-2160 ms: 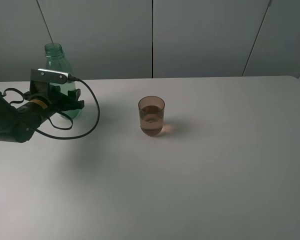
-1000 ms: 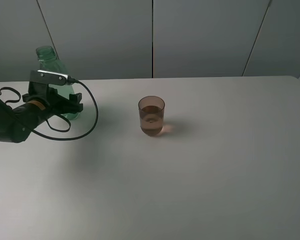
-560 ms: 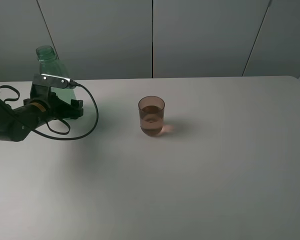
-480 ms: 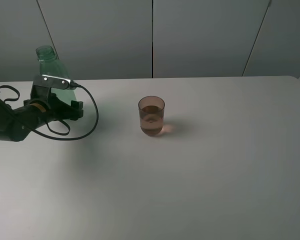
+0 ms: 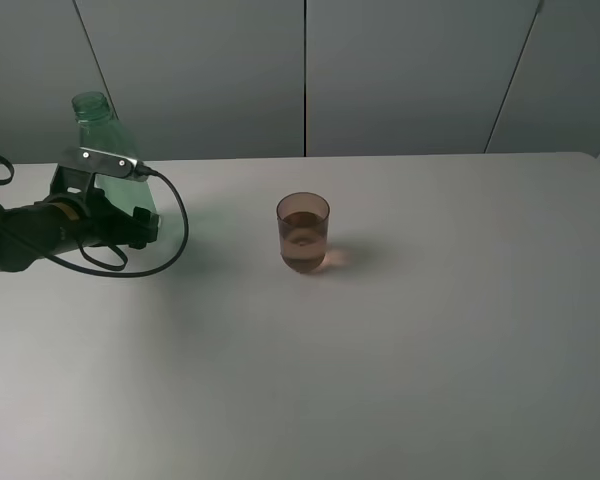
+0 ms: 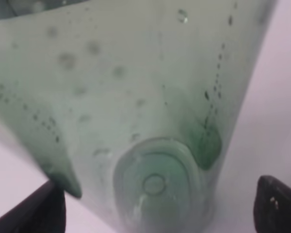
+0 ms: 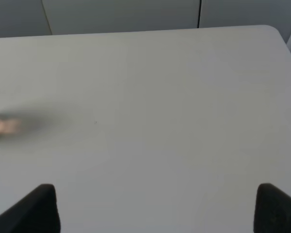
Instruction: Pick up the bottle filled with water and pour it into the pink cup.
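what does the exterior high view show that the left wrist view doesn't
Only the exterior high view shows the pink cup holding liquid, the bottle's open neck and the left arm's cable. Only the left wrist view shows droplets on the bottle's wall, its round base from close up, and the two fingertips standing apart on either side. Both show the green bottle, the left gripper and the white table.

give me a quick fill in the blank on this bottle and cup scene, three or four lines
The transparent bottle is ____ in colour.
The pink cup stands to the ____ of the bottle in the exterior high view.
The left tool, beside the bottle, has its jaws ____.
The bottle's neck carries no ____.

Missing words: green; right; open; cap
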`<state>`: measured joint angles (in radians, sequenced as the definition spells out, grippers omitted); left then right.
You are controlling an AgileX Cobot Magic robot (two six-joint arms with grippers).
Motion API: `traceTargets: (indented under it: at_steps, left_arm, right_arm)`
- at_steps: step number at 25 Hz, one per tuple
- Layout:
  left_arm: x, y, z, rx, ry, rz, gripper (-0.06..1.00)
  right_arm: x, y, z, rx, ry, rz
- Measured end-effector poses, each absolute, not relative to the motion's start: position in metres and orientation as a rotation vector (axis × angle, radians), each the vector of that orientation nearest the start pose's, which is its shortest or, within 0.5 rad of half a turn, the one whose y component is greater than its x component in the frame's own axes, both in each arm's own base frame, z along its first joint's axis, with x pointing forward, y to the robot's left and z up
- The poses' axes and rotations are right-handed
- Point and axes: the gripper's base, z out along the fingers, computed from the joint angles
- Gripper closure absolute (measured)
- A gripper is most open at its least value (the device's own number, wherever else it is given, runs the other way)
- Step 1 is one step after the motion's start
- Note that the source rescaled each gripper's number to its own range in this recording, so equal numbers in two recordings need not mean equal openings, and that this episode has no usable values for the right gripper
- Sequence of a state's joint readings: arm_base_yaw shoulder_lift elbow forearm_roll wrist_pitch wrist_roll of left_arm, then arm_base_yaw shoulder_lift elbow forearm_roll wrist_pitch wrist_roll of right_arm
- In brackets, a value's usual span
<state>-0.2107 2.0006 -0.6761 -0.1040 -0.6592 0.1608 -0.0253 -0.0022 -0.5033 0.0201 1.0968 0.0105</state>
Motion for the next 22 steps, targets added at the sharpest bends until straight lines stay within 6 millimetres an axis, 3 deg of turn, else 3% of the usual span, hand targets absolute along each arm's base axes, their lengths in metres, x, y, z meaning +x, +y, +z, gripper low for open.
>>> traceTargets:
  at_steps: [9,14,19,22]
  left_arm:
    - [0.279,-0.053,0.141,0.273,2.208,0.010,-0.06]
    - [0.253,-0.052,0.195,0.260,2.204,-0.068,-0.06]
    - [0.199,-0.046,0.259,0.233,2.131,-0.169,-0.06]
    - [0.160,-0.040,0.285,0.269,2.080,-0.187,-0.06]
  right_arm:
    - [-0.007,0.002,0.275,0.036,2.074,0.015]
    - [-0.007,0.002,0.275,0.036,2.074,0.015]
    - [-0.007,0.002,0.275,0.036,2.074,0.015]
    - [-0.007,0.002,0.275,0.036,2.074,0.015]
